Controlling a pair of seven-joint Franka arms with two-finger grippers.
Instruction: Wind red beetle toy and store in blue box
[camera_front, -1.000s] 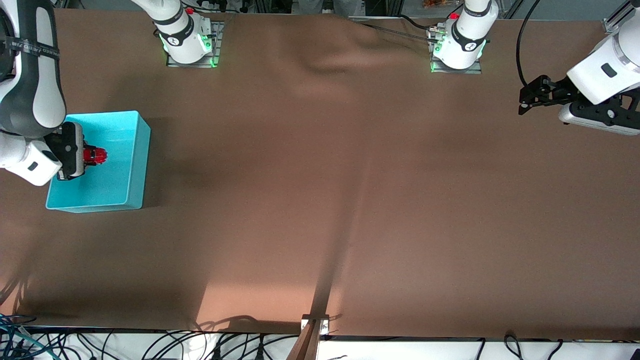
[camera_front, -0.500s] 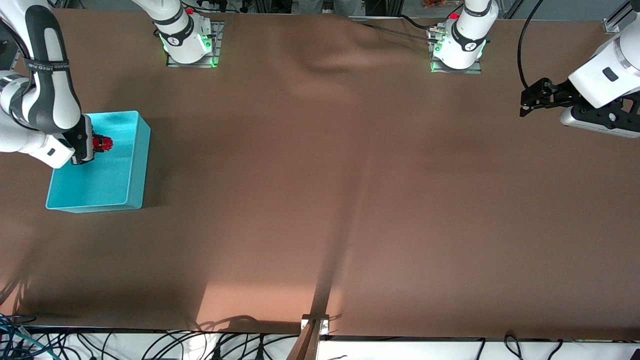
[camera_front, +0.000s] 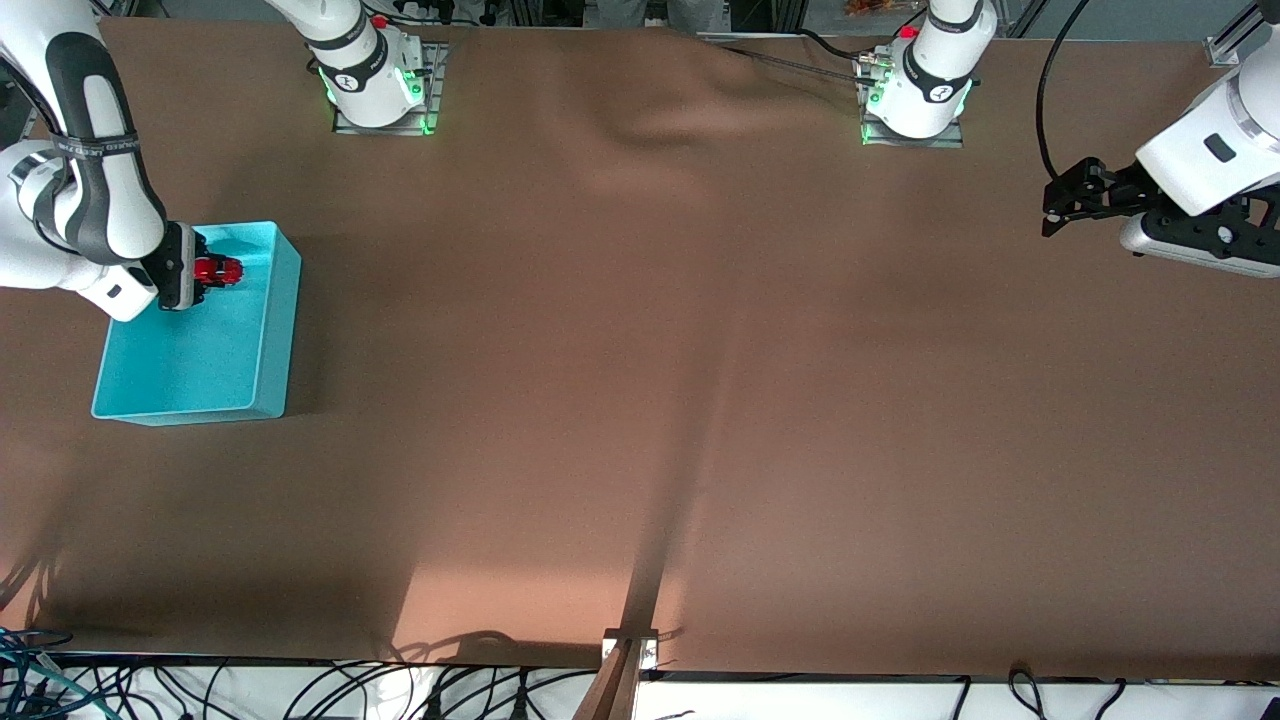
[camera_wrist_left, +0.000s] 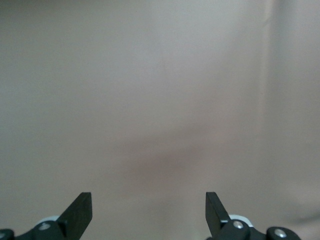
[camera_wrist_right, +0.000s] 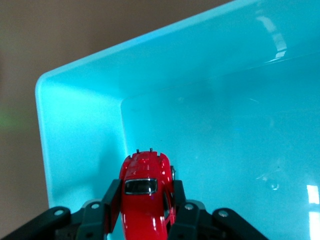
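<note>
The red beetle toy (camera_front: 217, 270) is a tiny glossy red car held in my right gripper (camera_front: 207, 271), which is shut on its sides. It hangs over the inside of the blue box (camera_front: 268, 330), near the box's end that is farther from the front camera. In the right wrist view the toy (camera_wrist_right: 145, 192) sits between the black fingers (camera_wrist_right: 111, 200), over the box's turquoise floor close to a corner (camera_wrist_right: 75, 115). My left gripper (camera_front: 1052, 207) is open and empty, up over the table at the left arm's end. In the left wrist view its fingertips (camera_wrist_left: 80, 212) stand wide apart over bare cloth.
The brown cloth-covered table (camera_front: 640, 400) has a raised fold (camera_front: 690, 110) between the two arm bases. Cables (camera_front: 300, 690) run along the table's edge nearest the front camera, with a small metal bracket (camera_front: 630, 648) at its middle.
My right gripper has carried the toy across the inside of the box, away from the front camera toward the box's farther wall. The left arm has shifted only slightly.
</note>
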